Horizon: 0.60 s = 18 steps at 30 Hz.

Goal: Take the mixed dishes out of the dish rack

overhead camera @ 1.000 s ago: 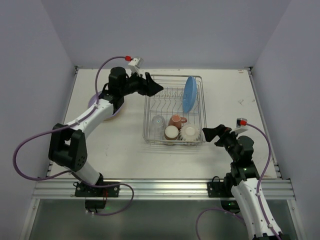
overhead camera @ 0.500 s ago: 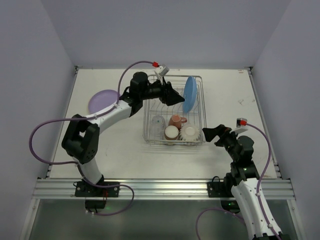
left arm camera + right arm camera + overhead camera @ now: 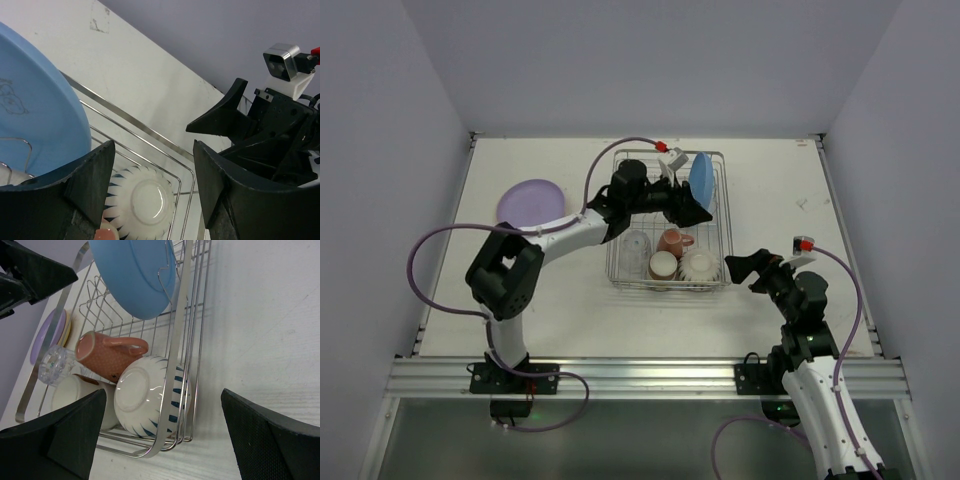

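At the far right end of the dish rack (image 3: 620,262), the blue plate (image 3: 701,174) stands upright in the tines. The left gripper (image 3: 695,208) hangs just beside it, jaws spread, holding nothing. In the left wrist view the plate (image 3: 35,105) lies off to one side of the left gripper (image 3: 152,165), not between its fingers.

Risks, as we judge them:
- If the jaws shut from this offset, one finger could press on the plate's face rather than straddle its rim. That could tip it toward the rack wall or down onto the dishes below.
- A wire tine (image 3: 167,271) crosses the plate's face. A pull that is not along the slot could catch there and drag the whole rack.
- A shallow pinch on the smooth rim may slip during the lift.

Below the plate sit the cream ribbed bowl (image 3: 145,395), upside down, two reddish-brown cups (image 3: 107,352) and the glass tumbler (image 3: 55,362). The purple plate (image 3: 530,200) lies on the table (image 3: 770,180), well left of the rack. The right gripper (image 3: 742,268) waits open just right of the rack's near corner.

Compared with a second ago, the left arm has swung from the rack's far left corner across the tines to the blue plate. The purple plate, then partly hidden under that arm, is now fully in view. The right arm and the dishes in the rack show no shift
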Each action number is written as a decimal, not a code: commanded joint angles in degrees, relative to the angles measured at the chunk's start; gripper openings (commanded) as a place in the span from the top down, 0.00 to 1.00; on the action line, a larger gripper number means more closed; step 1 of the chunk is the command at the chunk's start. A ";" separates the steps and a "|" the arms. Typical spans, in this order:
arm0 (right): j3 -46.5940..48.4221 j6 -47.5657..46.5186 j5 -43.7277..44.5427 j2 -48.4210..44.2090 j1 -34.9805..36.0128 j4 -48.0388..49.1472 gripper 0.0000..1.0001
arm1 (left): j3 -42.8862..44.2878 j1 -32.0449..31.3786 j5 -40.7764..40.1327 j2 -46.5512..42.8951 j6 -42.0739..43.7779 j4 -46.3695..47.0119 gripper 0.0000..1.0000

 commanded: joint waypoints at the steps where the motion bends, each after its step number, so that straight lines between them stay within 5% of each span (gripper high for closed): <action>1: 1.23 -0.78 -1.62 0.05 -0.10 1.63 0.01 | 2.69 -0.55 -2.51 1.41 -0.03 3.63 0.32; 9: 1.23 -0.78 -1.71 -0.03 -0.01 1.71 0.01 | 2.34 -1.43 -10.94 0.80 3.48 1.16 0.34; 18: 1.23 -0.78 -1.71 0.05 -0.01 1.71 0.01 | 4.53 -1.51 -11.13 3.08 3.49 1.43 0.34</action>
